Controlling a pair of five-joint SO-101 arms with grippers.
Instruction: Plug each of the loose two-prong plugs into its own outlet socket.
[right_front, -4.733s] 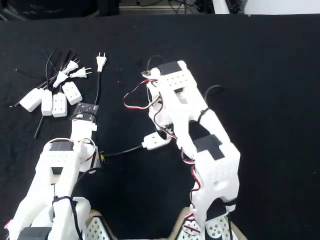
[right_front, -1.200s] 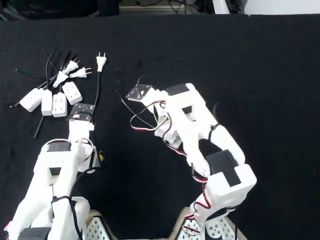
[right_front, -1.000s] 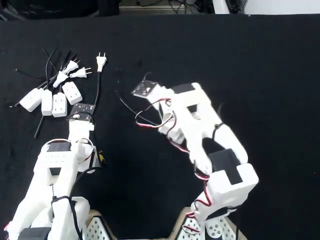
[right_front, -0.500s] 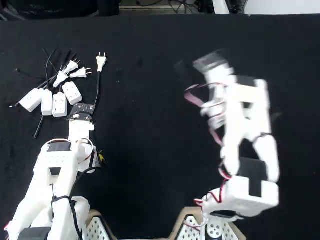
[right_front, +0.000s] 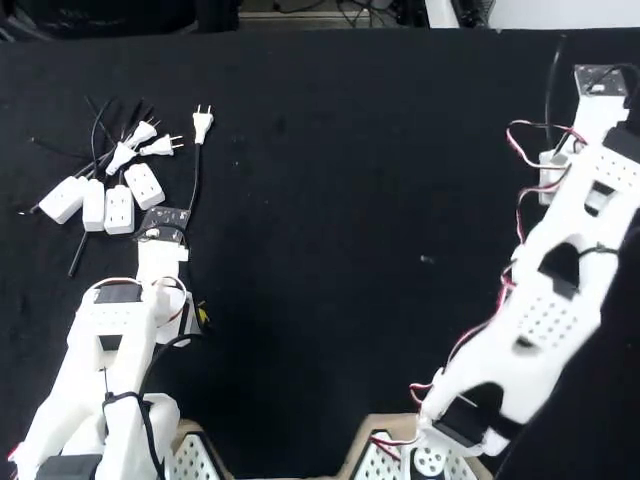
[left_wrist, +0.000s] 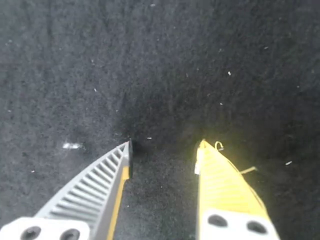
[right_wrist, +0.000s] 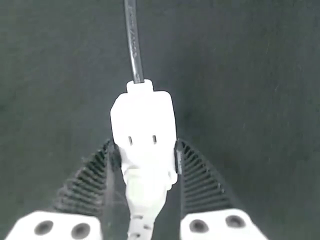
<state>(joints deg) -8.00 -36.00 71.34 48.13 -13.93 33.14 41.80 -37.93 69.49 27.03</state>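
Observation:
My right gripper (right_wrist: 145, 145) is shut on a white outlet socket (right_wrist: 144, 131) whose two slots face the wrist camera; its black cord (right_wrist: 131, 40) runs away from the fingers. In the high view that socket (right_front: 552, 172) hangs at the far right edge of the black table, beside the right arm (right_front: 555, 310). Several white sockets (right_front: 105, 200) lie in a cluster at the far left, with loose two-prong plugs (right_front: 140, 140) just behind them and one more plug (right_front: 203, 122) to their right. My left gripper (left_wrist: 162, 150) is open over bare black cloth, close to the cluster.
Black cords (right_front: 100, 125) fan out behind the plugs at the far left. The left arm (right_front: 115, 330) stands at the near left. The black cloth (right_front: 340, 200) covers the whole table.
The right arm has swung from the middle of the table to the far right edge, carrying the socket and its cord. The left arm has not moved.

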